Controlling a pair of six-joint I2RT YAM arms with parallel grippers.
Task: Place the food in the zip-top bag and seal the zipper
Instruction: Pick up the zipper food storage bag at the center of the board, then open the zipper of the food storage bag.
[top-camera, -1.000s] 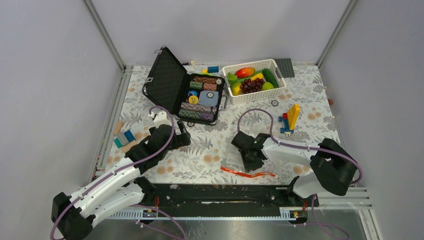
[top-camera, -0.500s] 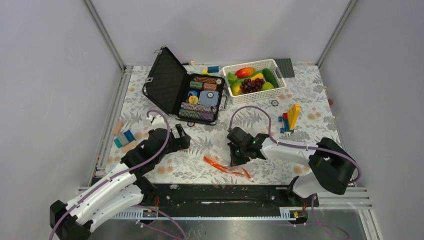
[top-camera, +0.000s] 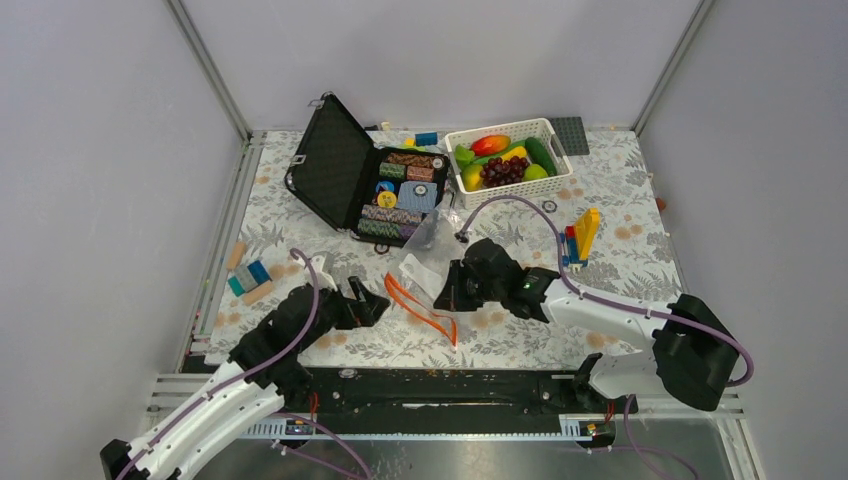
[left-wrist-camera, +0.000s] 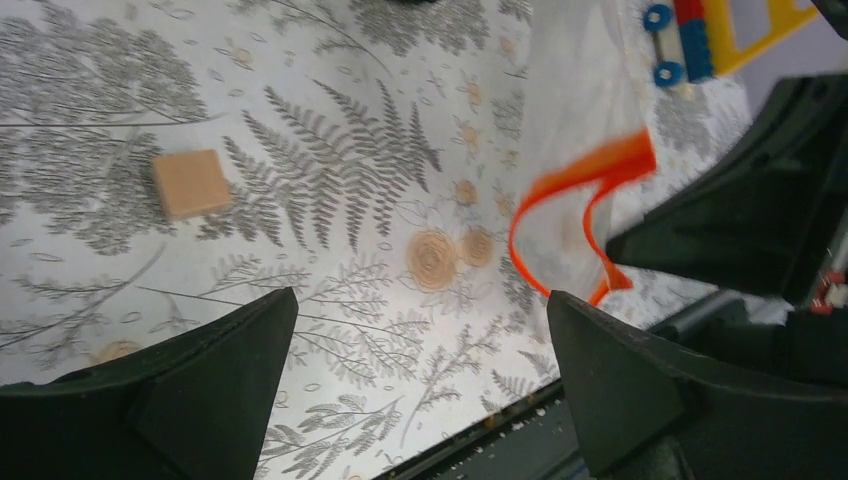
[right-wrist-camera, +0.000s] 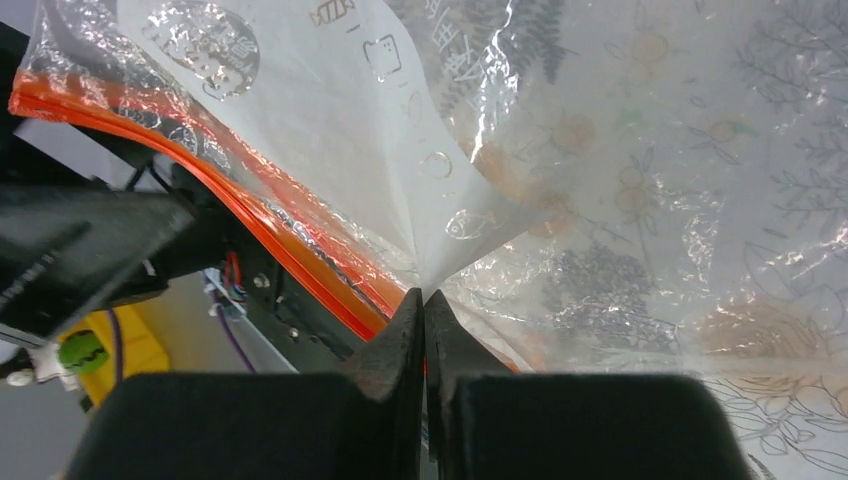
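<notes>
walls (top-camera: 430, 50): plain grey | table (top-camera: 640, 170): fern-print cloth | alu posts (top-camera: 205, 65) at back corners

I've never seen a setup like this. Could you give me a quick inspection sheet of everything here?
Surface: flat floral tablecloth.
Job's things: zip-top bag lifted and looking empty; zipper mouth looks open; food all in the white basket.
Clutter: open black case of chip stacks; toy bricks; small blocks.
Grippers: right gripper shut on the bag's film; left gripper open, empty, near the zipper.
Cables: purple cable along each arm, no snag seen.
Surroundings: plain grey walls, metal frame posts.
</notes>
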